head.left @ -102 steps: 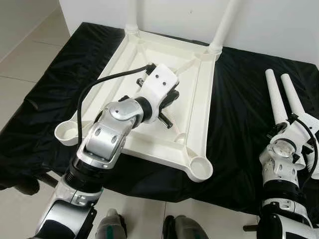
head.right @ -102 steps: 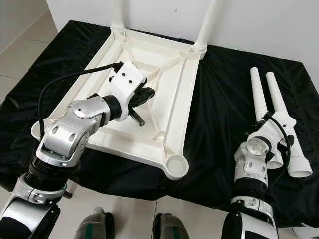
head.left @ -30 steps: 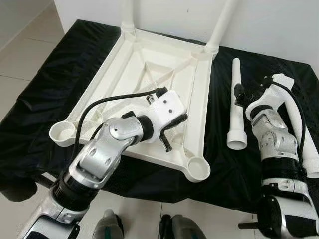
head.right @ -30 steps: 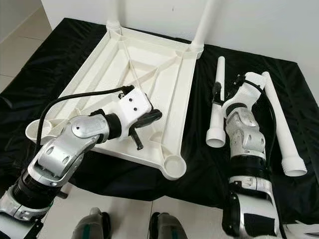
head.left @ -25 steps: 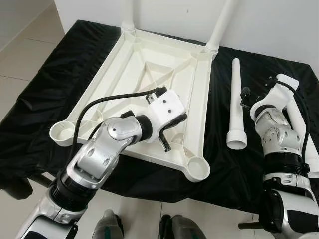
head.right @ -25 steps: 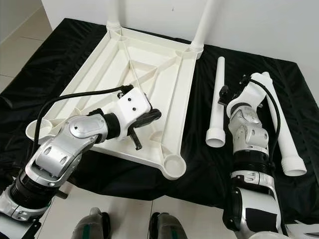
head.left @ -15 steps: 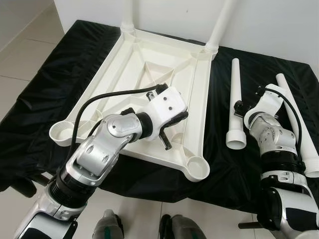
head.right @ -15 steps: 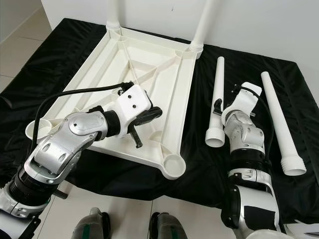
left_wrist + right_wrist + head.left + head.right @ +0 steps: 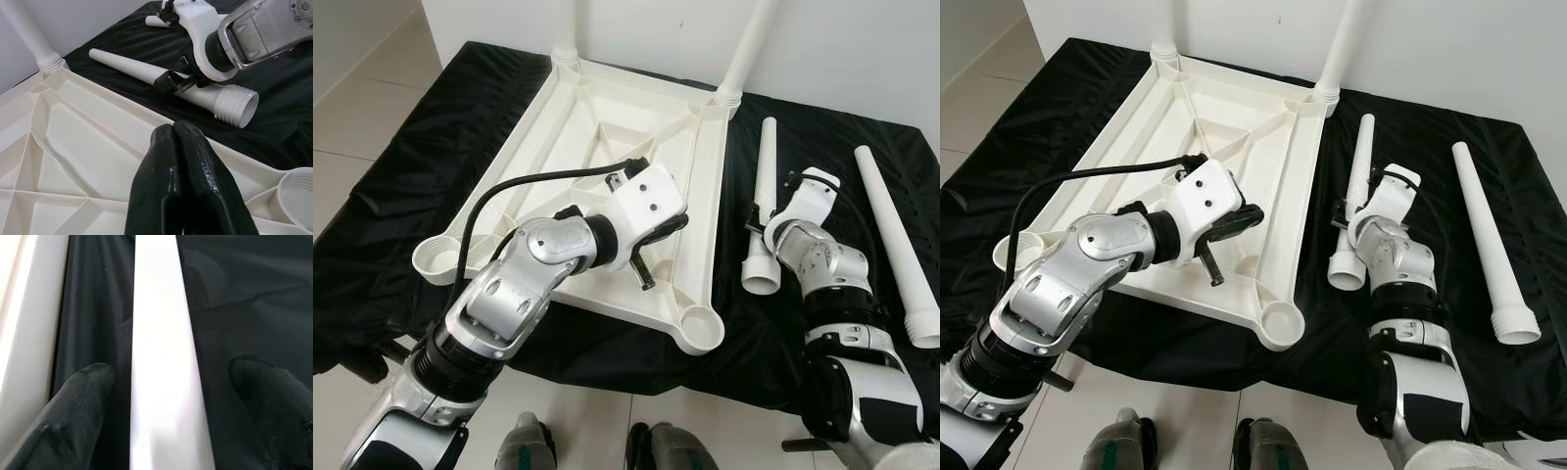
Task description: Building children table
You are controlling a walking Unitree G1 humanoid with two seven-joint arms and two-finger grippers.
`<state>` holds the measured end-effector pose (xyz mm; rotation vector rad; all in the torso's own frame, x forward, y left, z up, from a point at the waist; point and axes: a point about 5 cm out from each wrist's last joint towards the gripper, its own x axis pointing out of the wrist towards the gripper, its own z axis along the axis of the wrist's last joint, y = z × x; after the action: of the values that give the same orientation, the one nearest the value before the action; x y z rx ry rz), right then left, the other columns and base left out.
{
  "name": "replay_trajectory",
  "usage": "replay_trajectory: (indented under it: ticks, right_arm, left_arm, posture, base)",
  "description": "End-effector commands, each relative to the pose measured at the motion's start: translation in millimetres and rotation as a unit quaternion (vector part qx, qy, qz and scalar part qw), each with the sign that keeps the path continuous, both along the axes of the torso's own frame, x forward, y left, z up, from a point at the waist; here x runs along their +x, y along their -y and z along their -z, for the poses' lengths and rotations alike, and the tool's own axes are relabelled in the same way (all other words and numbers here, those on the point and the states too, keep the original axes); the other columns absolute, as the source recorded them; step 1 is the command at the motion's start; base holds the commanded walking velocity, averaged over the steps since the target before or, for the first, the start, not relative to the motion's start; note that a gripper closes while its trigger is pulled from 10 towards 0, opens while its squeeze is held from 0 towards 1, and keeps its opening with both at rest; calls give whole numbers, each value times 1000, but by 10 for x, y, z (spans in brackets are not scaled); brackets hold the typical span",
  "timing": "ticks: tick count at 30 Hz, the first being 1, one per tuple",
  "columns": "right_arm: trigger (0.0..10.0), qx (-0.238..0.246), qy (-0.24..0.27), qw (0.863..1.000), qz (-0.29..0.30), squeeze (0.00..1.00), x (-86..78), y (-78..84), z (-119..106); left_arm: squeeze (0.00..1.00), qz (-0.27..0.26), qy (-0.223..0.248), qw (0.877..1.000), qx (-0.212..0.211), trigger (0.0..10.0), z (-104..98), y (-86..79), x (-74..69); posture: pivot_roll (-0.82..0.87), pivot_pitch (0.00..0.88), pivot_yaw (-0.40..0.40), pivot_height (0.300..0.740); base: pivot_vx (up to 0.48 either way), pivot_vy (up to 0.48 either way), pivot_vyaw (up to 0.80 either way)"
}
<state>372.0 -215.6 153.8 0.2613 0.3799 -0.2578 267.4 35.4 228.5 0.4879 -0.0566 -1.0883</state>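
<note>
The tabletop (image 9: 607,166) lies upside down on the black cloth (image 9: 431,147), toward the cloth's left and far side. Two legs (image 9: 744,59) stand screwed into its two far corners, against the wall. The near-right socket (image 9: 702,328) and the near-left socket (image 9: 435,259) are both empty, so the job looks about half done: two legs in, two to go. One loose leg (image 9: 762,211) lies on the cloth just beside the tabletop's right edge, its threaded end toward the near edge of the cloth. The right gripper (image 9: 171,396) straddles this leg, its fingers (image 9: 78,411) spread apart on either side with cloth showing between them and the leg, so it is not clamped on it yet. The other loose leg (image 9: 896,245) lies well apart, toward the cloth's right edge. The left gripper (image 9: 178,161) hovers over the tabletop's underside near its near-right part, fingers pressed together and holding nothing. What is left, as I judge it, is to grasp the nearer leg, lift it, stand it in the near-right socket and twist it home, then do the same with the last leg at the near-left corner.
</note>
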Motion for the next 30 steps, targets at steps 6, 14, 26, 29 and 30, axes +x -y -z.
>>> replay_trajectory:
  ticks: [6, 14, 26, 29, 30]
  right_arm:
    - [10000, 45, -75, 996, 3, 0, -77, -50, 291]
    - [0, 74, -112, 991, 18, 0, -118, -26, 411]
    - [0, 106, -145, 983, 42, 0, -155, 12, 510]
    - [0, 118, -145, 981, 44, 0, -154, 6, 514]
    - [0, 118, -145, 981, 44, 0, -154, 6, 514]
  left_arm:
    - [0, 40, -10, 999, 14, 10000, 13, 44, -70]
    - [0, 46, -12, 999, 22, 10000, 47, 41, -98]
    - [0, 52, 0, 998, 34, 10000, 25, 28, -75]
    - [0, 56, 3, 998, 36, 10000, 21, 28, -67]
    - [0, 56, 3, 998, 36, 10000, 21, 28, -67]
  posture:
    - [35, 75, -98, 740]
    - [31, 69, -98, 740]
    - [27, 55, -94, 740]
    - [21, 43, -89, 740]
    - [21, 43, -89, 740]
  base:
    - [0, 0, 0]
    - [0, 0, 0]
    - [0, 0, 0]
    - [0, 0, 0]
    - [0, 0, 0]
